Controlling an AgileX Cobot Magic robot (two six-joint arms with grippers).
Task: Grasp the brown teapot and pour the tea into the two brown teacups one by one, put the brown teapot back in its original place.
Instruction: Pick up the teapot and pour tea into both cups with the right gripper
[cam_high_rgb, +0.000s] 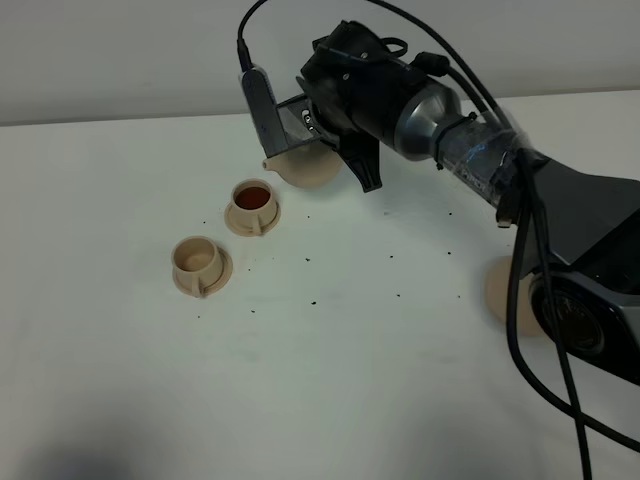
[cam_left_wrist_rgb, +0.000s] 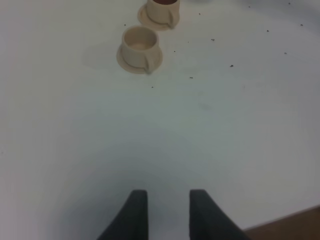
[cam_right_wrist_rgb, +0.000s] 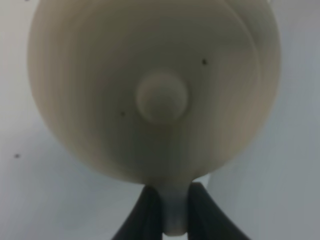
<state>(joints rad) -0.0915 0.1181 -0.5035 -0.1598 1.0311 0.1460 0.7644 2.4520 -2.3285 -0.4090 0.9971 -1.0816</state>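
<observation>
white desk (cam_high_rgb: 330, 390) under everything. right arm (cam_high_rgb: 560, 200) reaches across it, right pincer (cam_right_wrist_rgb: 169, 195) clamped on the handle of the brown teapot (cam_high_rgb: 312, 168). the pot is up off the desk, tipped, spout twd the far teacup (cam_high_rgb: 252, 203). left pincer (cam_left_wrist_rgb: 168, 200) is apart, low over the desk. tan plate (cam_high_rgb: 498, 290) sits half hidden behind the arm. far teacup has dark tea in it, near teacup (cam_high_rgb: 198, 262) looks empty. tiny dark specks (cam_high_rgb: 308, 259) scattered abt.

Robot lab test bench, bare white table (cam_high_rgb: 350, 380) speckled with dark crumbs (cam_high_rgb: 308, 259), plain pale wall (cam_high_rgb: 120, 50) behind, black robot arm (cam_high_rgb: 580, 200) trailing loose cables (cam_high_rgb: 511, 330), filled teacup (cam_high_rgb: 252, 203) and empty teacup (cam_high_rgb: 199, 262) set out
</observation>
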